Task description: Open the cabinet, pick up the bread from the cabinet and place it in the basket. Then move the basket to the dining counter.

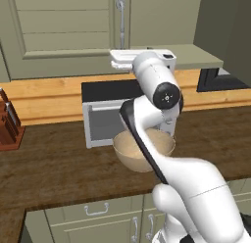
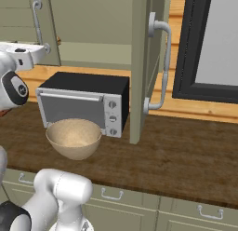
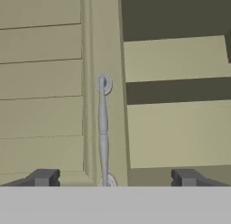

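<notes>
Two doors: rt one swung open, gripper (image 3: 113, 179) spread wide at left handle (image 3: 103, 128), 12 o'clock; handle rigid/slick, grab mid-bar.

You see the cabinet (image 2: 139, 62) with its right door swung open; the speckled beige basket (image 2: 74, 138) stands upright just before the microwave (image 2: 83, 102)

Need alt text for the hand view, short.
The open gripper faces the closed left cabinet door, its vertical silver bar handle centred between the fingers. To the right, the open cabinet shows plain green shelves.
</notes>
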{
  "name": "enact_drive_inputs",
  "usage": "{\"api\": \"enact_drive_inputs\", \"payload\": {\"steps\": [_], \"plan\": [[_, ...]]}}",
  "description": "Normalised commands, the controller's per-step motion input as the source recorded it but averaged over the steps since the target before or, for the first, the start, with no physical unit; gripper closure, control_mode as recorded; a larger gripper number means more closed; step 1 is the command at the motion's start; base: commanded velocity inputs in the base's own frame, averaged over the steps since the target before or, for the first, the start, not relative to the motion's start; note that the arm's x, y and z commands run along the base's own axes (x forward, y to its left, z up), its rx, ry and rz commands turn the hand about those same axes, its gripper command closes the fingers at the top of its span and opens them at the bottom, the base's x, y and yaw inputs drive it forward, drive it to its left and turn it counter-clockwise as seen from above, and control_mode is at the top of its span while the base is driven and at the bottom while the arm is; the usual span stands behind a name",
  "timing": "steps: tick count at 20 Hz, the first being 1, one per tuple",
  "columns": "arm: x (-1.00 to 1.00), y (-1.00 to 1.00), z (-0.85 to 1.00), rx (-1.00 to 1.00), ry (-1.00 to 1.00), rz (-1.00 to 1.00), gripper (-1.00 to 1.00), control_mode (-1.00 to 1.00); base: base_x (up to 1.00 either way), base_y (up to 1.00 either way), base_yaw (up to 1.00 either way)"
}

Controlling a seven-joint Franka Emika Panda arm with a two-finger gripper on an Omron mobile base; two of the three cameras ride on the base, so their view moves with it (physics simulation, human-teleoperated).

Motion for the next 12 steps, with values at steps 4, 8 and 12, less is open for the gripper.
{"api": "enact_drive_inputs", "payload": {"steps": [4,8,12], "plan": [[0.56,0.13,0.00,0.00,0.00,0.00,-1.00,-1.00,0.00,0.00,0.00],[0.44,0.18,0.00,-0.01,0.00,0.00,-1.00,-1.00,0.00,0.00,0.00],[0.51,0.15,0.00,-0.02,0.00,0.00,-1.00,-1.00,0.00,0.00,0.00]]}}
